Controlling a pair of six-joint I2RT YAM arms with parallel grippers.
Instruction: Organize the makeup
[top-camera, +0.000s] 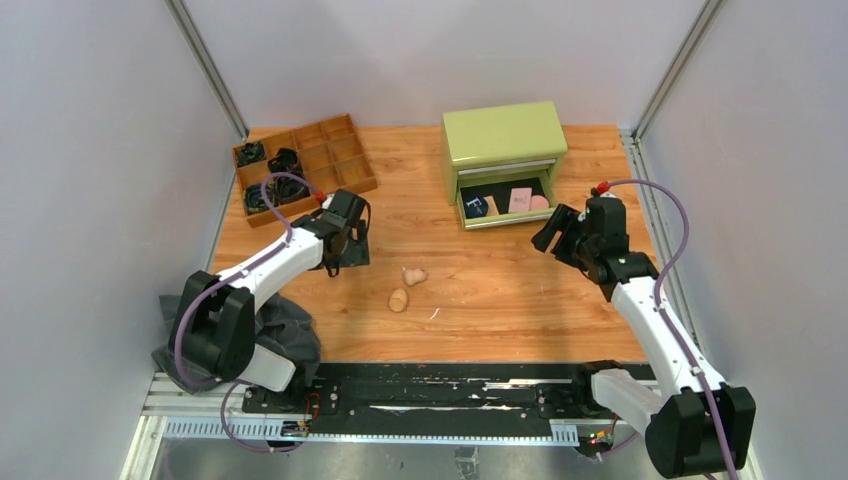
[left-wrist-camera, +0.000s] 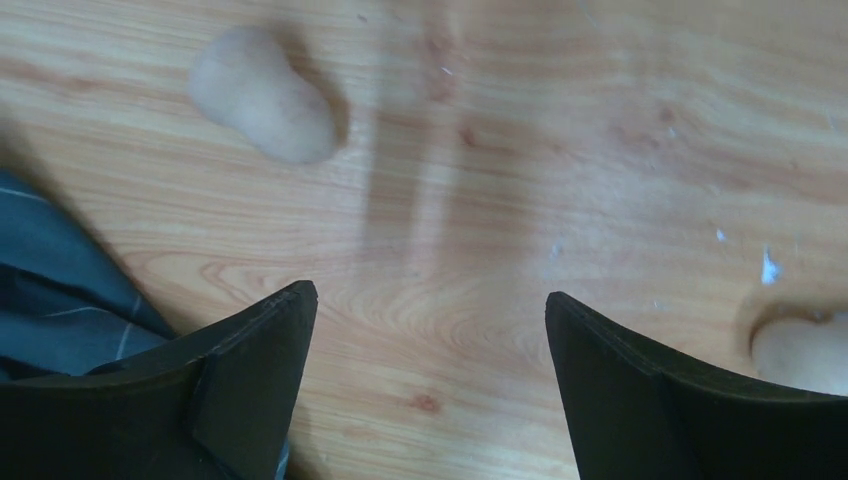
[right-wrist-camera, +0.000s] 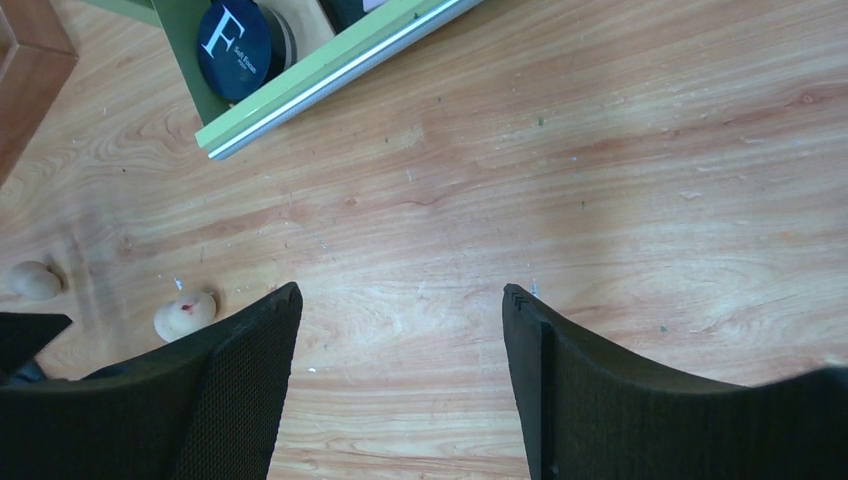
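Observation:
Three beige egg-shaped sponges lie on the wooden table, one (top-camera: 413, 276) just behind another. My left gripper (top-camera: 347, 243) is open and empty to their left; in its wrist view (left-wrist-camera: 428, 296) one sponge (left-wrist-camera: 262, 95) lies ahead left and another at the right edge. My right gripper (top-camera: 557, 233) is open and empty just right of the green box's open drawer (top-camera: 505, 218). The drawer holds the dark round compact marked "F" (right-wrist-camera: 233, 45) and pink pieces (top-camera: 522, 199). Two of the sponges show in the right wrist view (right-wrist-camera: 185, 313) (right-wrist-camera: 33, 281).
A green drawer box (top-camera: 505, 132) stands at the back centre. A brown compartment tray (top-camera: 335, 150) with black coiled bands (top-camera: 284, 160) sits at the back left. A dark grey cloth (top-camera: 290, 335) lies by the left arm's base, and shows in the left wrist view (left-wrist-camera: 60, 290).

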